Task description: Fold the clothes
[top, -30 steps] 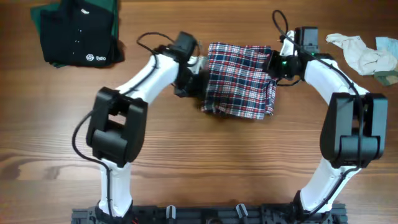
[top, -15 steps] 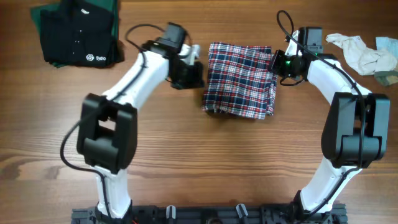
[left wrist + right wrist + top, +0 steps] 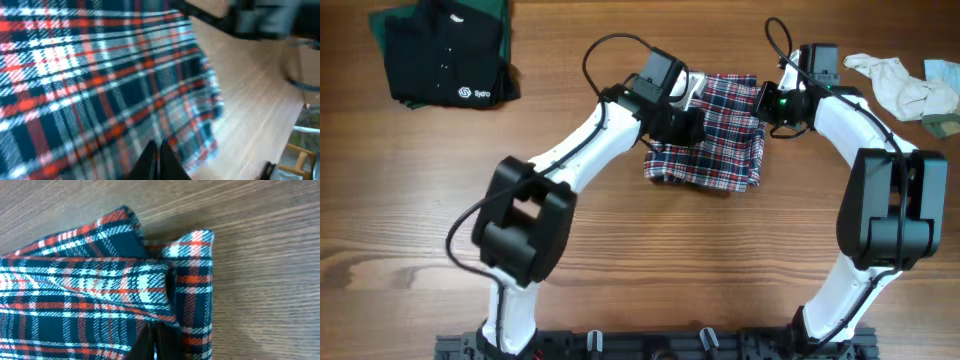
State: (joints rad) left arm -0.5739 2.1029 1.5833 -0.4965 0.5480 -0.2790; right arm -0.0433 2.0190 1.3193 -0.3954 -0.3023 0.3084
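Observation:
The clothes, a folded red, white and navy plaid shirt (image 3: pixel 720 150), lie at the middle back of the table. My left gripper (image 3: pixel 688 122) hangs over the shirt's upper left part. Its black fingers are shut with nothing seen between them (image 3: pixel 160 159), and the plaid (image 3: pixel 90 75) lies blurred below. My right gripper (image 3: pixel 767 105) sits at the shirt's upper right edge. It is also shut, and its tips (image 3: pixel 159 342) rest against a raised fold of the plaid (image 3: pixel 100 295) beside the corner flaps.
A black garment with a small white logo (image 3: pixel 445 60) lies on green cloth at the back left. An off-white cloth (image 3: pixel 895 85) with pale green pieces lies at the back right, just beyond my right arm. Bare wood (image 3: pixel 670 260) stretches in front of the shirt.
My left arm has swung right from beside the shirt's left edge to over its upper left part, now covering that part. The right arm has not moved.

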